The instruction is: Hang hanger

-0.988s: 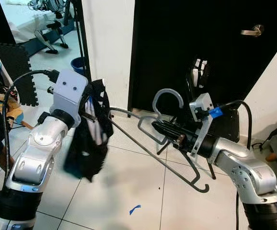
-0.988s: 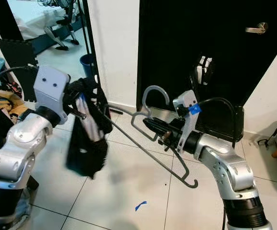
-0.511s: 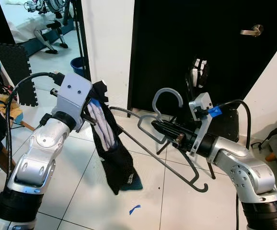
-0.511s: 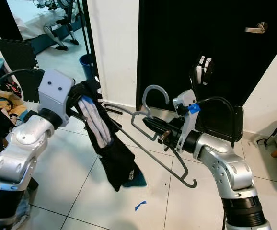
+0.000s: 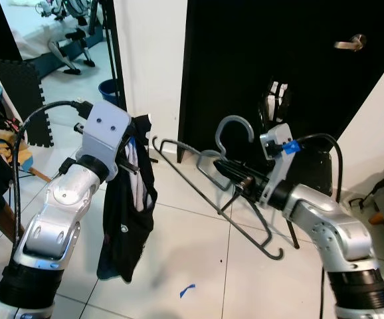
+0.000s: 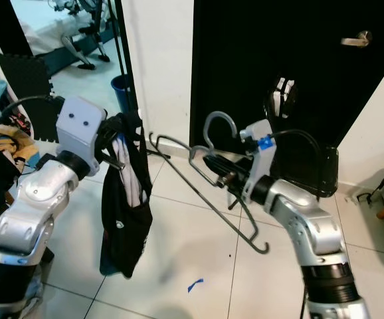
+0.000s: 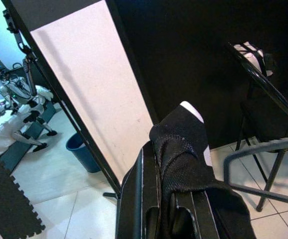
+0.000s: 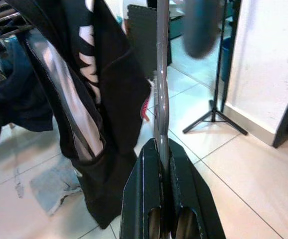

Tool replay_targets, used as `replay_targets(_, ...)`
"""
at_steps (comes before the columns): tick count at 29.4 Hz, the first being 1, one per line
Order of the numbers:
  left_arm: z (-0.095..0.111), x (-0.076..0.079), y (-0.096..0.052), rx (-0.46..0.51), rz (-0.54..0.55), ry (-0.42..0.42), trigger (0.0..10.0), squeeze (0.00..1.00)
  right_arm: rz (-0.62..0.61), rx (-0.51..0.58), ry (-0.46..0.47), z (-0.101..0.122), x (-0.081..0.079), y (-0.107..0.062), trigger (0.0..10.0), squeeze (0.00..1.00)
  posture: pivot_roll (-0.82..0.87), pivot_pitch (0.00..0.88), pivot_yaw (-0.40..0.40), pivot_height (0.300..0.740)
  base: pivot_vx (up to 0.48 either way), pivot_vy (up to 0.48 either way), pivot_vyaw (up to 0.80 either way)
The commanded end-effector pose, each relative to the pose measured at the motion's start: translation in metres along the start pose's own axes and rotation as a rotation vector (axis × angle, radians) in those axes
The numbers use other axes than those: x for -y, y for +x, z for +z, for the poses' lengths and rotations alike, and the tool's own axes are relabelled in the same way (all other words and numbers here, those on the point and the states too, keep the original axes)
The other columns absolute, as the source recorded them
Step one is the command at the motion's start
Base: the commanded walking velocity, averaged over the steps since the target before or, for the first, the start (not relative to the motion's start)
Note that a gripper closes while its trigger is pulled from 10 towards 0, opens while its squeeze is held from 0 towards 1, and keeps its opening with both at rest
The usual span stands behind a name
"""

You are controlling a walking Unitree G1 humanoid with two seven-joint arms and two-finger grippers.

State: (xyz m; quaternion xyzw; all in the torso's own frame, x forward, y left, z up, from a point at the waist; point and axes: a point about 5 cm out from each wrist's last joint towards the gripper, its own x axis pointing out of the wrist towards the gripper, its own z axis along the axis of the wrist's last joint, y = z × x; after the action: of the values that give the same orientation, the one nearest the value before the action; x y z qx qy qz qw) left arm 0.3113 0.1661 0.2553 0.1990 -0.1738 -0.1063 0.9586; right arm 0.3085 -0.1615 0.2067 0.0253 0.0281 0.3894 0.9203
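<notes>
Background's got a black door (image 5: 291, 73) with a silver handle (image 5: 349, 44), a blue bucket (image 5: 109, 90), and blue tape (image 5: 187, 290) on the white floor tiles (image 5: 198, 266).

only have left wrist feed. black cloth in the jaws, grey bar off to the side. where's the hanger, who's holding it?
Observer: The right gripper is shut on the hanger at its neck, just below the hook.
Operator: cloth on the hanger yet?
Observer: No. The black garment hangs straight down from the left gripper, beside the hanger's near end, not draped over it.
Operator: anything under it?
Observer: White floor tiles, with a scrap of blue tape just off to the side of the garment's hem.
</notes>
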Motion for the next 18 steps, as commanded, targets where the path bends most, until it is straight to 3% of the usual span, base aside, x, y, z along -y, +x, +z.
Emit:
replay_targets(1,0.004,-0.014,-0.004,0.009,0.034,0.043,10.0,0.0,0.058,-0.045,-0.056,-0.002,0.004,-0.019,10.0,0.0,-0.06,0.084,-0.023,0.74,0.0,0.0,0.0)
replay_targets(3,0.002,-0.018,-0.005,0.003,0.043,0.048,10.0,0.0,0.085,-0.058,-0.082,0.0,0.006,-0.028,10.0,0.0,-0.06,0.086,-0.024,0.74,0.0,0.0,0.0)
replay_targets(11,0.002,-0.018,-0.005,0.003,0.043,0.048,10.0,0.0,0.085,-0.058,-0.082,0.0,0.006,-0.028,10.0,0.0,-0.06,0.086,-0.024,0.74,0.0,0.0,0.0)
replay_targets(13,0.002,-0.021,-0.006,-0.001,0.048,0.053,10.0,0.0,0.105,-0.064,-0.091,0.003,0.007,-0.035,10.0,0.0,-0.07,0.086,-0.024,0.74,0.0,0.0,0.0)
replay_targets(16,0.002,-0.013,-0.004,-0.005,0.03,0.067,10.0,0.0,0.351,0.037,-0.046,0.024,-0.014,-0.057,10.0,0.0,-0.06,0.092,-0.019,0.74,0.0,0.0,0.0)
replay_targets(18,0.003,-0.012,-0.004,-0.003,0.027,0.064,10.0,0.0,0.365,0.039,-0.046,0.024,-0.017,-0.055,10.0,0.0,-0.06,0.093,-0.017,0.74,0.0,0.0,0.0)
